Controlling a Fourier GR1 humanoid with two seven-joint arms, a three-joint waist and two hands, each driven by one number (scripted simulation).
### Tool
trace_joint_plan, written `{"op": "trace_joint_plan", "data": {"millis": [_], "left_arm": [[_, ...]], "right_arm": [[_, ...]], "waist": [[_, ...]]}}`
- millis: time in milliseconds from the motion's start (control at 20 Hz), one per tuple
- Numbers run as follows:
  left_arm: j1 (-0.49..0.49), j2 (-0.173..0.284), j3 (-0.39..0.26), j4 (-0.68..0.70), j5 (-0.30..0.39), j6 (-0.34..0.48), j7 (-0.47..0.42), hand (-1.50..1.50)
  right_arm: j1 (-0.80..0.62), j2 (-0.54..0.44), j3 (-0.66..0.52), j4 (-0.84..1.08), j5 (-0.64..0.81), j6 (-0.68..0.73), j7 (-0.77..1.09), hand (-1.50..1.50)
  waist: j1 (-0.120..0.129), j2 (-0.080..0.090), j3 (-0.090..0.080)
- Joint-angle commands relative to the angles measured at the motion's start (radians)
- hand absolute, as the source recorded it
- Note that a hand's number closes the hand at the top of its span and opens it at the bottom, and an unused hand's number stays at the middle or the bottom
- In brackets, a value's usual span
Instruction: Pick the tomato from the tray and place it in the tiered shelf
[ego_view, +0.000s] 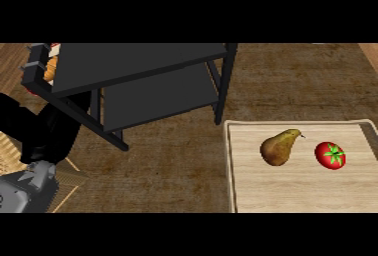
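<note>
The red tomato with a green stem lies on the right part of the light wooden tray at the lower right. The black tiered shelf stands at the upper left, its lower tier bare. My left hand shows at the left edge beside the shelf's front leg, fingers up and relaxed, holding nothing, far from the tomato. Its grey forearm enters from the lower left corner. My right hand is out of view.
A brown-green pear lies on the tray just left of the tomato. An orange object sits behind the shelf's left end. A striped woven mat lies at the lower left. Brown countertop separates shelf and tray.
</note>
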Motion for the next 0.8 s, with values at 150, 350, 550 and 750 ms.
{"op": "trace_joint_plan", "data": {"millis": [150, 350, 550, 750], "left_arm": [[0.172, -0.041, -0.041, 0.179, 0.009, -0.018, -0.009, 0.00], [0.160, -0.031, -0.021, 0.176, 0.013, -0.023, 0.010, 0.00], [0.162, -0.035, -0.021, 0.177, 0.008, -0.035, -0.001, 0.00], [0.188, -0.047, -0.029, 0.172, 0.007, -0.055, -0.028, 0.00]], "right_arm": [[-0.024, -0.025, 0.060, -0.051, 0.038, -0.007, 0.145, -1.50], [-0.018, 0.010, 0.115, -0.106, 0.109, -0.077, 0.207, -1.50], [-0.025, 0.039, 0.155, -0.106, 0.158, -0.113, 0.251, -1.50], [-0.052, 0.063, 0.185, -0.097, 0.189, -0.124, 0.266, -1.50]], "waist": [[0.002, 0.032, -0.036], [-0.006, 0.027, -0.035], [0.000, 0.030, -0.034], [0.017, 0.033, -0.034]]}}
